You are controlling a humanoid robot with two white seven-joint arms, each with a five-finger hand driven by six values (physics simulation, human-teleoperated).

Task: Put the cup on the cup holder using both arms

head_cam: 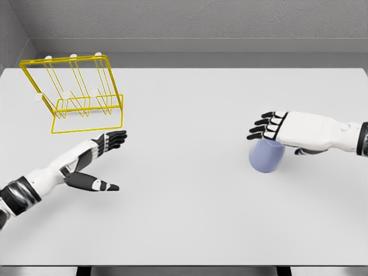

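Head view: my right robot hand lies flat, fingers straight, just above the pale blue cup and grips nothing. The left robot hand waits open near the yellow wire cup holder. The cup stands on the bench, well apart from the holder. It looks stiff, light and smooth; I would grasp its side wall.
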